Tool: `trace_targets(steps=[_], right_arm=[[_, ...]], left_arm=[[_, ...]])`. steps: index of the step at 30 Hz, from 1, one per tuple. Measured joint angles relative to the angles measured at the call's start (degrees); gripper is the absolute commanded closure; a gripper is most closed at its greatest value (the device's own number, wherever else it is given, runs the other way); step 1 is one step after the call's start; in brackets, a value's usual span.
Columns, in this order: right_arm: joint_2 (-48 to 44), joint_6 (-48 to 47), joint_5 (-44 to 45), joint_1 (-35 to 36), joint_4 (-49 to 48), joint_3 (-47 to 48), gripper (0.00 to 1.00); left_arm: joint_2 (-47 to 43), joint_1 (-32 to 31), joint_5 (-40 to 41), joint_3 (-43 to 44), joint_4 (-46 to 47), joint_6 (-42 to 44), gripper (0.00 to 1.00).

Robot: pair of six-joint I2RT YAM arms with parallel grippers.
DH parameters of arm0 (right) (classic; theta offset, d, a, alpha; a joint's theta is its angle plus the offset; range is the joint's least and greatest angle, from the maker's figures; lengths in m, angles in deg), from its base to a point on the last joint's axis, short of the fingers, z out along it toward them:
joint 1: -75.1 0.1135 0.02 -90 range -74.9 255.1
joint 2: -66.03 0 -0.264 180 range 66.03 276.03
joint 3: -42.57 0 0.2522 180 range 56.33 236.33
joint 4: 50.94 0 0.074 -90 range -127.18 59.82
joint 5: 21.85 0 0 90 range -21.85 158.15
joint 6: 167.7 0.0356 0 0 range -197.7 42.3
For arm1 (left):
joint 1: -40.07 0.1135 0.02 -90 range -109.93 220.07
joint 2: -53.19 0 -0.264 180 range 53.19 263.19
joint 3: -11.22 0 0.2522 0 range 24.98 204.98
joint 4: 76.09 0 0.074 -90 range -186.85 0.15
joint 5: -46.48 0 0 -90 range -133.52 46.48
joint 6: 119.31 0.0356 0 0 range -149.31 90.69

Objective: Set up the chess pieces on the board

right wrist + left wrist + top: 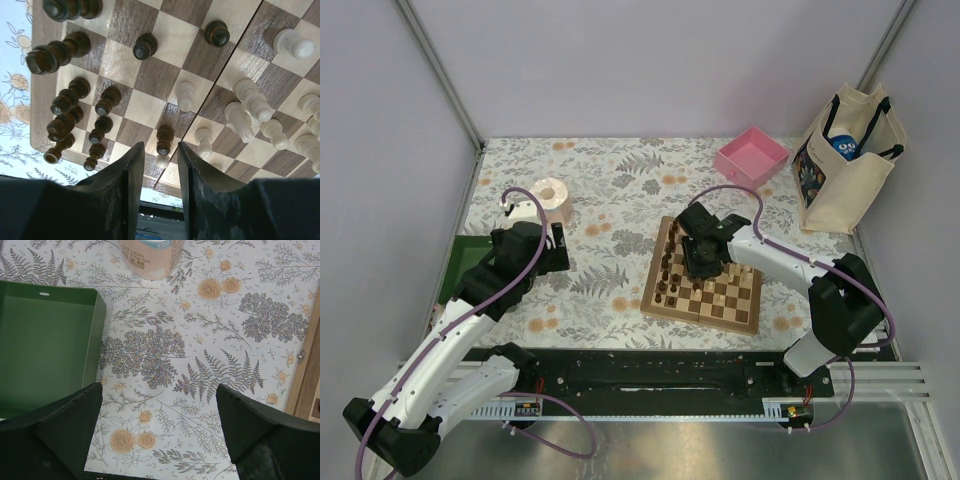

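Right end effector (160,146) over board (702,316); board lies on right half of worktop, toward near edge. Fingers narrowly parted, released. I see dark pawn (164,139) standing between tips, gap either side. Dark pieces (70,95) crowd board side facing worktop's left edge; pale pieces (250,97) opposite. Left end effector (157,390) released wide above worktop. Roll (150,257) print cropped; I read "TTON".

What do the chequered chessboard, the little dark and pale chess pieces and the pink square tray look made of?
Chequered chessboard: wood, smooth satin finish; grain streaks show in the squares. Dark brown chess pieces and pale tan chess pieces: likely turned wood, slight sheen, ringed collars. Pink square tray: plastic or card, matte; flat uniform colour, thin walls.
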Motion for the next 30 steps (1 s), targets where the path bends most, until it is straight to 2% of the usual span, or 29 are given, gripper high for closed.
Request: trace_targets(steps=[19, 30], right_arm=[[0.79, 0.39, -1.49, 0.0, -0.37, -1.49, 0.62], [1.22, 0.55, -1.09, 0.0, -0.72, -2.29, 0.74]], left_arm=[[0.0, 0.0, 0.0, 0.0, 0.0, 0.0, 0.01], [0.0, 0.0, 0.0, 0.0, 0.0, 0.0, 0.01]])
